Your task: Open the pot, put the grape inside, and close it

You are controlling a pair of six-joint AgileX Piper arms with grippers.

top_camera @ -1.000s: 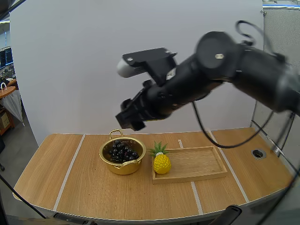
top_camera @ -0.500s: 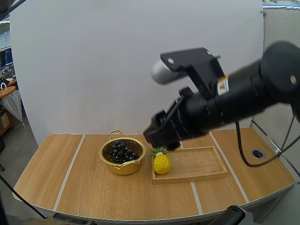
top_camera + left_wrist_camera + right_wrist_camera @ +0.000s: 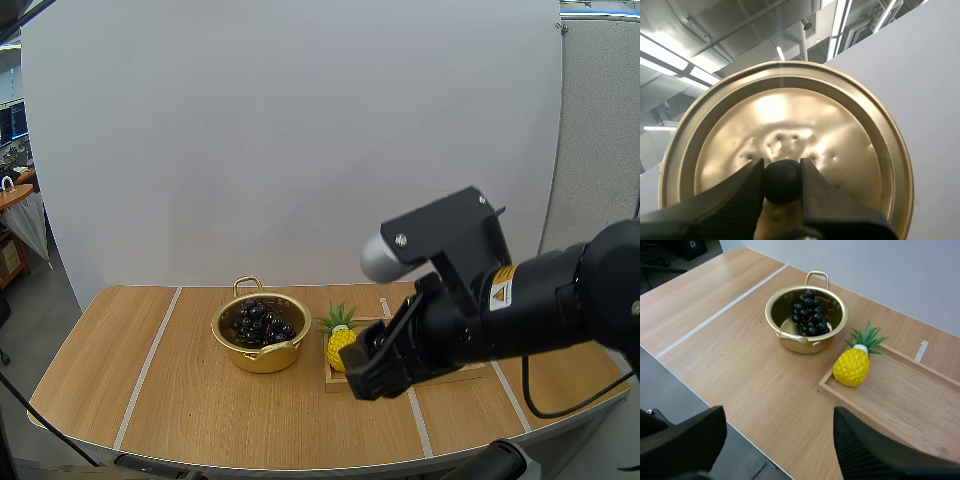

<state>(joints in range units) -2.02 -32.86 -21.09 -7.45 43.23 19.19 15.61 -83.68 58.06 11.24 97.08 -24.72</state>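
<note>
left gripper (image 3: 782, 175) – pinches round gold lid (image 3: 790, 115) | right gripper (image 3: 779, 416) spread

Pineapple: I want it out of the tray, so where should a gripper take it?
Probably the pineapple by its yellow body, from above, fingers either side of its middle: it lies on its side, and the wooden tray's rim hinders a low side approach.

Gold pot (image 3: 262, 359), lid (image 3: 790, 112); black grapes (image 3: 262, 322); yellow pineapple (image 3: 341, 345).
</note>
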